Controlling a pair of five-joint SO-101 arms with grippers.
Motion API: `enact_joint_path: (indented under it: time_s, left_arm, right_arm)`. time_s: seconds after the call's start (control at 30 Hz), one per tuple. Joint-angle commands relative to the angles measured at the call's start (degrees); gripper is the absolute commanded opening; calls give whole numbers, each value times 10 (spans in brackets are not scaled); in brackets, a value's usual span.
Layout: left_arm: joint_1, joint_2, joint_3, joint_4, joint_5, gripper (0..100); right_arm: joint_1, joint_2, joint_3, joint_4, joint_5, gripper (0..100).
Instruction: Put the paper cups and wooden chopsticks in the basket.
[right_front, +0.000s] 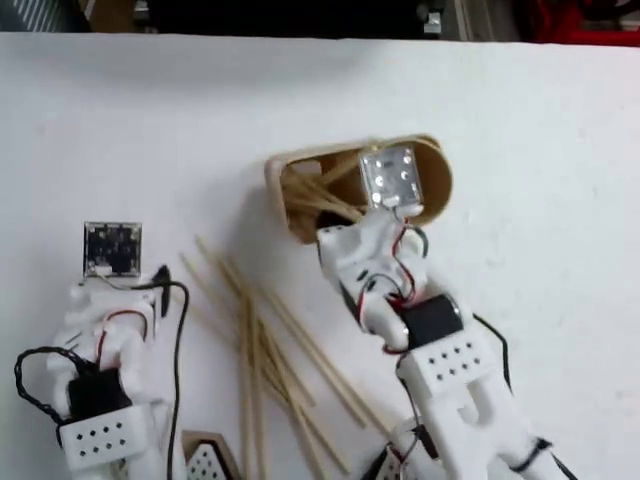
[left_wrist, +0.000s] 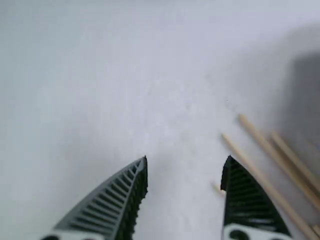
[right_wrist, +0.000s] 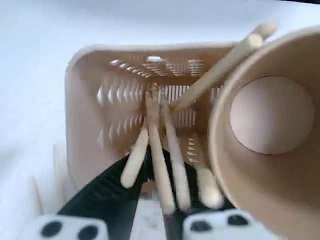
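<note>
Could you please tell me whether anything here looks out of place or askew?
Yes: loose chopsticks lie criss-crossed on the table, and one stick leans slantwise in the basket beside the cup.

Overall light: bright, even, diffuse, from above.
Table: washed near-white.
Shadows: faint, soft-edged beside loose chopsticks; broad grey patch on table in left wrist view.
Glare: white spots on right arm's wrist module; glowing slots in basket wall.

No readable text, labels, numbers or signs, none on the basket, paper cup, wooden chopsticks or white surface
</note>
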Motion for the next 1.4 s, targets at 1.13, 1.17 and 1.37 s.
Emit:
enact_joint_path:
  time_s: [1.13,1.17,1.37]
  left_arm:
    - [4,-8,36,-21,-6,245]
    - [4,-8,36,-21,-6,245]
    - [4,-8,40,-18,-6,245]
  right_arm:
    - [-40,375,-291,-285,47,18]
    - [-39,385,-309,-285,47,18]
    - [-41,427,-433,-179,47,18]
